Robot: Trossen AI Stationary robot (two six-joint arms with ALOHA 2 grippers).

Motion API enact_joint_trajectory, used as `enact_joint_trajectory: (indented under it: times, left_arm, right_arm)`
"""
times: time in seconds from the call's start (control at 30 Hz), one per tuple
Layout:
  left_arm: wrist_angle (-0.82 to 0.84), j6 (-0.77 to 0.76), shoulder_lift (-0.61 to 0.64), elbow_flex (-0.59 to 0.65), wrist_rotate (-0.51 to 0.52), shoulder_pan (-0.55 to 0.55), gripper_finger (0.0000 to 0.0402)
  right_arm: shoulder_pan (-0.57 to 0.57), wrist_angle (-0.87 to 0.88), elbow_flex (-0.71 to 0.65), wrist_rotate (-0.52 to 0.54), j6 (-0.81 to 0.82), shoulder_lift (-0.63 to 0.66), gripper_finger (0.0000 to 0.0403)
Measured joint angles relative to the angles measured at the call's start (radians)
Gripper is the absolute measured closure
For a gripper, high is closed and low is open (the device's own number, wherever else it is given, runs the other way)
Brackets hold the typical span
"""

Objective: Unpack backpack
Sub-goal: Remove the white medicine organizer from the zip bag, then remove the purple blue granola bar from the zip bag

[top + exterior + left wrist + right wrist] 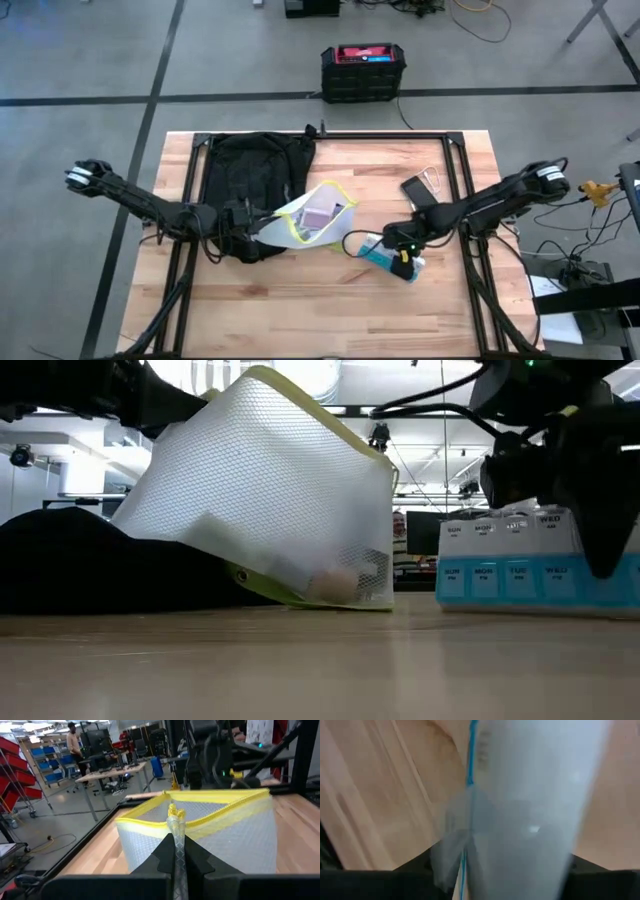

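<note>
The backpack (255, 185) is laid flat on the table (300, 300), toward its far left part. The left pincer (179, 851) is closed on the edge of a white mesh pouch (315, 215) with yellow trim, beside the backpack. A blue pill organizer (535, 565) is gripped by the right pincer (402, 255) near the table's middle right.

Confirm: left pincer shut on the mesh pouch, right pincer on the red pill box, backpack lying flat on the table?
One error: the pill box is blue, not red, as the low view shows. The rest holds: the left pincer is shut on the mesh pouch, the right pincer is at the pill box, and the backpack lies flat on the table.
</note>
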State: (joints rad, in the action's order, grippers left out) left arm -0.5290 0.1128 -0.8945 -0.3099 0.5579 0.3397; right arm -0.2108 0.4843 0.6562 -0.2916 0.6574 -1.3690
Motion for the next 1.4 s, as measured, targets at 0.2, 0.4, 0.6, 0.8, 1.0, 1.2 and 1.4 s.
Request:
enact_joint_trajectory:
  times: [0.2, 0.4, 0.6, 0.8, 1.0, 1.2, 1.4]
  left_arm:
    - [-0.068, 0.001, -0.061, 0.000, 0.000, 0.000, 0.0402]
    - [-0.092, 0.000, -0.122, -0.008, 0.000, 0.000, 0.0402]
    - [-0.109, -0.001, -0.164, -0.044, -0.004, 0.000, 0.0402]
    - [-0.111, -0.002, -0.203, -0.079, -0.025, 0.000, 0.0402]
    - [-0.118, -0.014, -0.258, -0.106, -0.025, 0.000, 0.0402]
    - [-0.118, -0.040, -0.346, -0.161, -0.056, 0.020, 0.0402]
    - [-0.110, 0.048, -0.526, -0.305, -0.092, 0.056, 0.0402]
  right_arm:
    - [-0.053, -0.002, 0.041, -0.005, -0.031, -0.025, 0.0210]
    - [-0.142, 0.006, 0.130, -0.005, -0.021, -0.020, 0.0202]
    - [-0.177, 0.145, 0.213, 0.068, -0.030, -0.020, 0.0182]
    - [-0.187, 0.222, 0.239, 0.169, -0.072, -0.020, 0.0172]
    - [-0.188, 0.217, 0.270, 0.303, -0.180, -0.020, 0.0181]
    - [-0.188, 0.213, 0.425, 0.534, -0.441, -0.020, 0.0192]
    - [-0.164, 0.117, 0.582, 0.706, -0.735, -0.020, 0.0208]
